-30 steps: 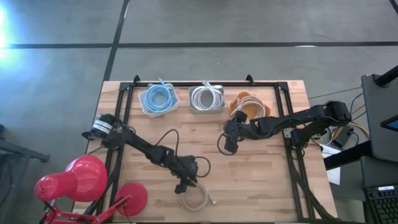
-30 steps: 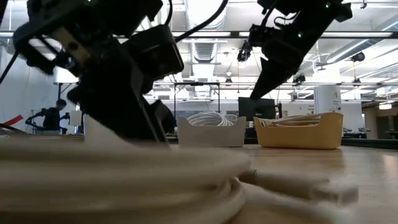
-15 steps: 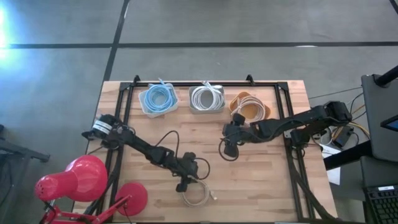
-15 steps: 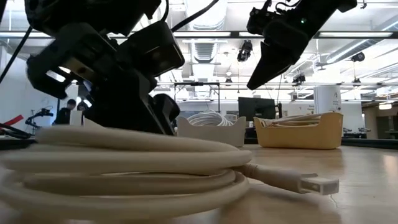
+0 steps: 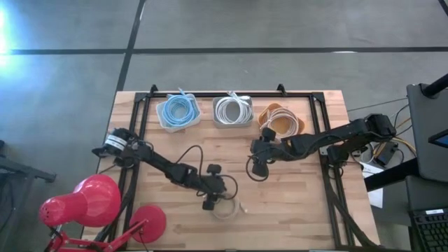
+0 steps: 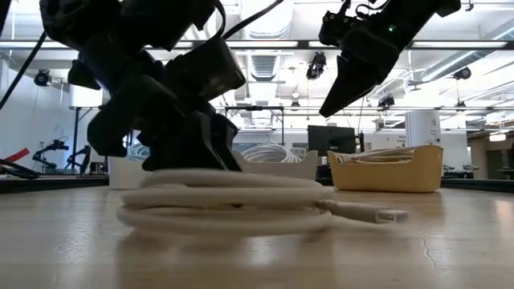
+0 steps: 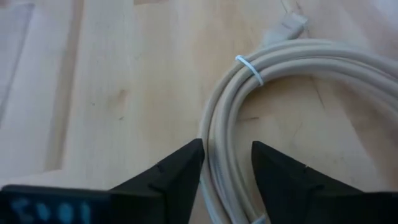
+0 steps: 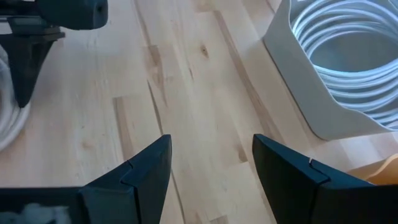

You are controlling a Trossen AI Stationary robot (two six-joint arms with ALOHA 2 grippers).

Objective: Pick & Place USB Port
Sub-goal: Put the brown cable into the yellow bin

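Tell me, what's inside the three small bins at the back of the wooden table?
Each holds a coiled cable: blue in the left white bin, white in the middle grey bin, pale in the yellow bin. Anything beneath the coils is hidden.

Wooden table [image 5: 294,203] of pale planks, framed by black rails, standing on a grey concrete floor [image 5: 231,24] crossed by dark seam lines. A red desk lamp [image 5: 91,203] sits at the table's front-left corner, and a dark desk [image 5: 427,119] with trailing cables stands beside its right edge. Beyond the table's far edge, the low view shows a large hall with ceiling ducts [image 6: 265,64], bright strip lights and a dark monitor [image 6: 331,138].
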